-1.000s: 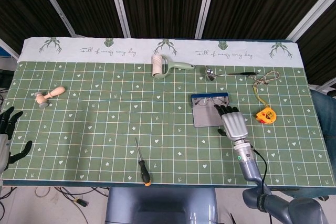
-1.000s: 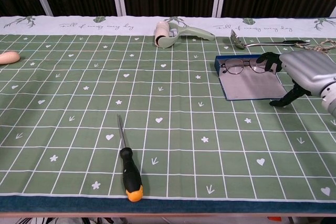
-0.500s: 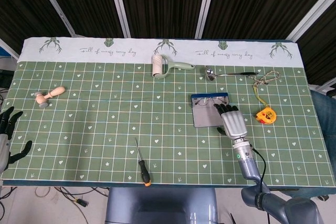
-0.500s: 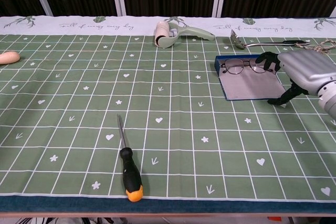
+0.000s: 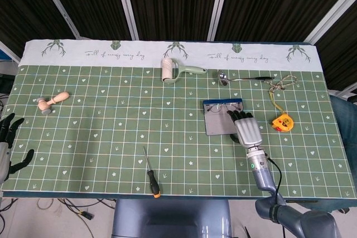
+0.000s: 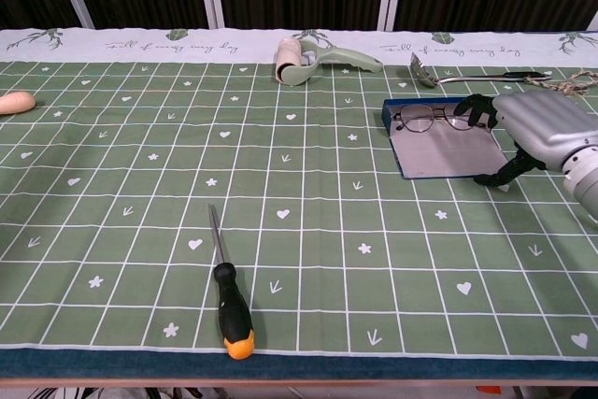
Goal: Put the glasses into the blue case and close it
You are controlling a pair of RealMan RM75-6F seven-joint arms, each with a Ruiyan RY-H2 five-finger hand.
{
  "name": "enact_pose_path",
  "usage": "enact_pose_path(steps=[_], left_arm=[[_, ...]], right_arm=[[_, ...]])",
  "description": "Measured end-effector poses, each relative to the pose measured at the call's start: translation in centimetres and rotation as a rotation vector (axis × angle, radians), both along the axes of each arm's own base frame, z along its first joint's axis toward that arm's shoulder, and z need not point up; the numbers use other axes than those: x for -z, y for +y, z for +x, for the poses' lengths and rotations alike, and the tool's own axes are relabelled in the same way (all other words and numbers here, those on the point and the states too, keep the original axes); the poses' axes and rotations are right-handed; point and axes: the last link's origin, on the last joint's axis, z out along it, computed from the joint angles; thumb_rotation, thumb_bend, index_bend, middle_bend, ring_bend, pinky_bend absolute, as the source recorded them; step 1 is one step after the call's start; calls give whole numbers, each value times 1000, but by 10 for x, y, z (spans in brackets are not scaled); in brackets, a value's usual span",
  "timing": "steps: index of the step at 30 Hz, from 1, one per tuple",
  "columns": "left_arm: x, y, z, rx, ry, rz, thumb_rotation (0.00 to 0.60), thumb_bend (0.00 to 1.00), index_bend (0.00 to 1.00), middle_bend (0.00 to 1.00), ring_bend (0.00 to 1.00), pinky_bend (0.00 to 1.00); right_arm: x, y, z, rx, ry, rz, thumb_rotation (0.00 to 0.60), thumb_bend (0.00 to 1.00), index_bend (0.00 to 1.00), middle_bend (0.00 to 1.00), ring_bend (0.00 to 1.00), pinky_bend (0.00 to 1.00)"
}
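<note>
- Around the work area, several untouched things lie on the table [image 5: 111, 132]: a lint roller [image 5: 174, 69] and a ladle [image 5: 240, 77] near the far edge, a yellow tape measure [image 5: 282, 121] toward the right edge, a screwdriver [image 6: 228, 301] near the front edge, and a wooden mallet [image 5: 52, 102] toward the left edge.
- Nothing lies between the right hand [image 5: 247, 128] and the blue case [image 6: 441, 144].
- Blue case: open and flat, right of the table's centre; the glasses [image 6: 432, 118] lie across its far end.
- Right hand's fingers [image 6: 474, 107]: spread, holding nothing; fingertips just beside the glasses' right end, thumb at the case's right edge.
- Left hand [image 5: 6, 143]: shown only in the head view, at the table's left edge, fingers apart.
</note>
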Motion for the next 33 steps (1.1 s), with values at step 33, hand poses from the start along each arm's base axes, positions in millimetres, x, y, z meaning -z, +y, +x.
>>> enact_pose_path(steps=[33], left_arm=[[0,0,0,-2,0,-1,600,313,104,0,0,0]], right_arm=[[0,-4,-1,1,1,-1,600,444,348,347,367,375]])
